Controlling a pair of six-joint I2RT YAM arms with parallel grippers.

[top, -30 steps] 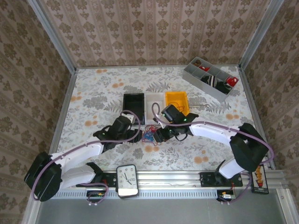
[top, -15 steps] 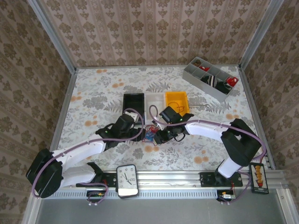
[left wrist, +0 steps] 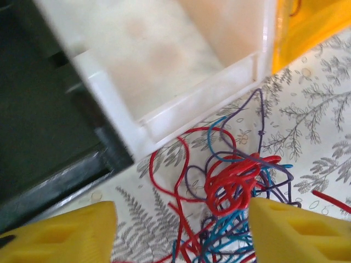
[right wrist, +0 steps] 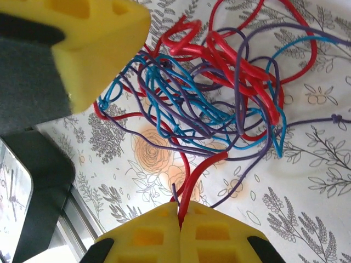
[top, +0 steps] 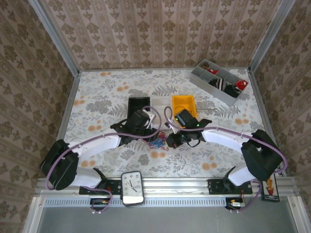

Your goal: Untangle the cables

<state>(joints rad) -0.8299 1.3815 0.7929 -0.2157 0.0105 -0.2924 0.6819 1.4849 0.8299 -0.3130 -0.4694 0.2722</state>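
Note:
The cables [top: 156, 142] lie as a tangled clump of red, blue and dark purple-grey wire on the floral table, in front of the bins. In the left wrist view my left gripper [left wrist: 181, 236] is open. A red coil [left wrist: 237, 181] and blue strands lie between its yellow fingers [left wrist: 299, 230] without being pinched. My right gripper [right wrist: 180, 212] is shut on a red cable end [right wrist: 198, 175], and a dark wire tip pokes out beside it. The rest of the clump [right wrist: 219, 87] spreads just beyond its fingertips. From above, the right gripper [top: 171, 141] touches the clump's right side and the left gripper [top: 149, 131] its upper left.
A black bin [top: 138, 109], a white bin [left wrist: 164, 66] and an orange bin [top: 183, 103] stand in a row right behind the clump. A grey compartment tray [top: 218, 81] sits at the back right. A clock [top: 131, 187] rests on the front rail.
My left arm has swung up and to the right, closer to the bins and over the clump's upper left. The right wrist shifted slightly right, and its gripper closed on the red cable.

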